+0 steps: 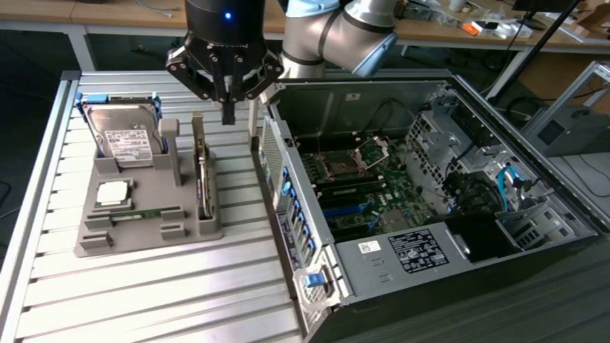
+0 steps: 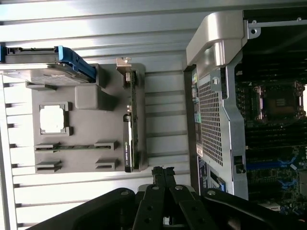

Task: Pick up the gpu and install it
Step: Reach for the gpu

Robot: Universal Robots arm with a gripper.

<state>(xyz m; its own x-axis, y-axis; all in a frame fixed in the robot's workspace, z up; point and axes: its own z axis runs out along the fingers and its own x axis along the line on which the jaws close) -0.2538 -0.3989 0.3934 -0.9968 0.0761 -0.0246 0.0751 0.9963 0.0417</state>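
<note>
The gpu [image 1: 202, 175] is a thin card standing on edge in the long slot of the grey holder tray [image 1: 143, 239], on the side nearest the computer case. In the wrist view the gpu [image 2: 130, 125] sits in the same slot of the tray [image 2: 91, 129]. My gripper [image 1: 227, 113] hangs above the table by the near end of the tray, just beyond the card's end and a little toward the case. Its fingers are shut together with nothing between them. The wrist view has the gripper [image 2: 163, 173] off the card's end, apart from it.
An open computer case [image 1: 419, 193] with its motherboard [image 1: 367, 186] exposed lies on the exterior view's right, close beside the tray. The tray also holds a silver hard drive [image 1: 124, 136], a square processor [image 1: 113, 191] and a green memory stick [image 1: 143, 213]. The slatted metal table [image 1: 143, 300] runs under everything.
</note>
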